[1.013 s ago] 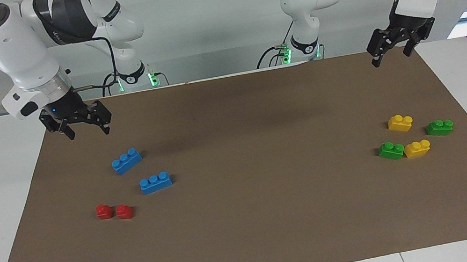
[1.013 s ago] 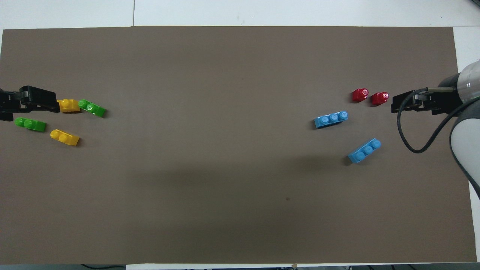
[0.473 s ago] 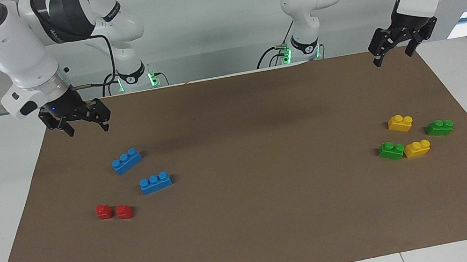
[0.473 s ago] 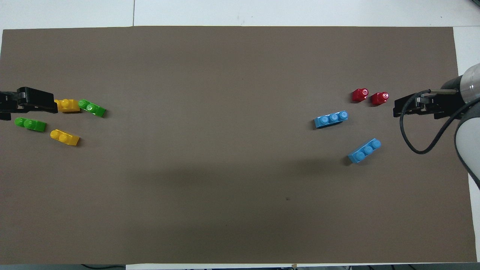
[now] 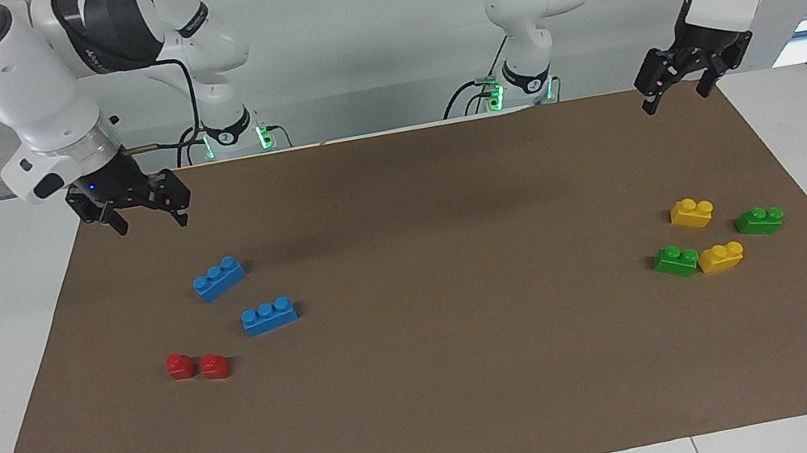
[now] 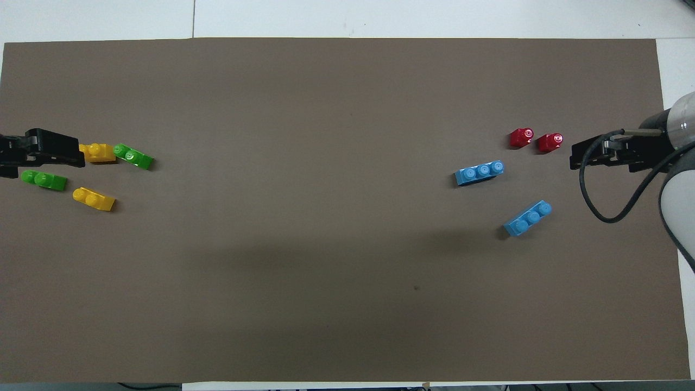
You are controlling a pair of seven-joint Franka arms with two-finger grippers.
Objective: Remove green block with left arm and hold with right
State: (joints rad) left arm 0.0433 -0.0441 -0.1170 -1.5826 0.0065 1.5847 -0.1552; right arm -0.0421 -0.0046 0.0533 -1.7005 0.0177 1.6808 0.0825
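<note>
The green block [image 5: 676, 260] is a bright green two-stud brick on the brown mat toward the left arm's end, touching a yellow brick [image 5: 721, 256]; it also shows in the overhead view [image 6: 133, 156]. My left gripper [image 5: 676, 100] hangs open and empty in the air over the mat's left end, well apart from the block; in the overhead view it [image 6: 54, 155] overlaps the yellow brick. My right gripper [image 5: 153, 226] hangs open and empty over the mat's other end, above the blue bricks' area [image 6: 589, 155].
A darker green two-stud brick [image 5: 759, 220] and a second yellow brick [image 5: 691, 213] lie by the green block. Two blue three-stud bricks [image 5: 219, 279] [image 5: 268, 315] and two red bricks [image 5: 180, 365] [image 5: 214, 365] lie toward the right arm's end.
Both grippers have stayed practically in place. No brick has moved.
</note>
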